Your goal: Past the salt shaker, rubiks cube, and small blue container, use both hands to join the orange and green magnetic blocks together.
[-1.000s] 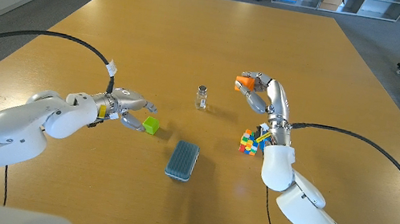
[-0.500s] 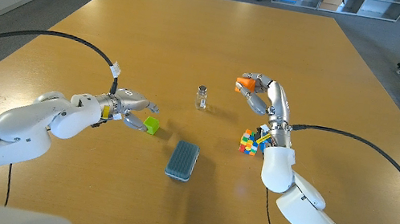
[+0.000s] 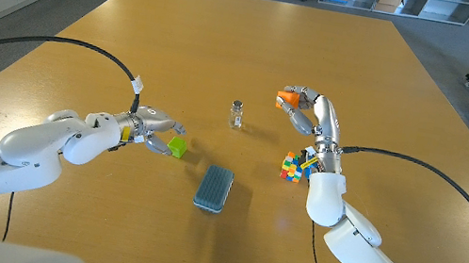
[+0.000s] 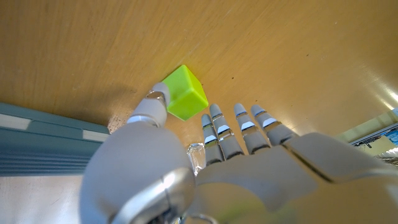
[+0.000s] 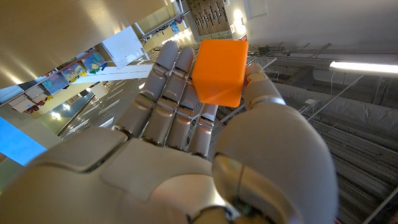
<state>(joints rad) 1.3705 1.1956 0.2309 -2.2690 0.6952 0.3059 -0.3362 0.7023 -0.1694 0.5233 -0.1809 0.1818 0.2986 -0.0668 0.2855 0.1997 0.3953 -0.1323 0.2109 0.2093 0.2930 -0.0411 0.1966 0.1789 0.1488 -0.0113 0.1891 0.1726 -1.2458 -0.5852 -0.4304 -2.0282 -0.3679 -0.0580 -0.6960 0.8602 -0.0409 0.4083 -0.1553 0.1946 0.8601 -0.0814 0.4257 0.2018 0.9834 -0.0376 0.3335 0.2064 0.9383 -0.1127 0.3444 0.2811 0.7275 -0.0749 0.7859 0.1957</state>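
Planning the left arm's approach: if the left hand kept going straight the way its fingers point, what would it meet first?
The left hand would meet the small lime-green magnetic block right at its fingertips; the thumb looks beside it already, though contact is unclear. The small glass salt shaker stands farther on, off that line.

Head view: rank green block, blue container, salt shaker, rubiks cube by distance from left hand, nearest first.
From the left hand:
1. green block, at its fingertips.
2. blue container, nearer the robot, toward the middle.
3. salt shaker, farther up the table.
4. rubiks cube, by the right arm.
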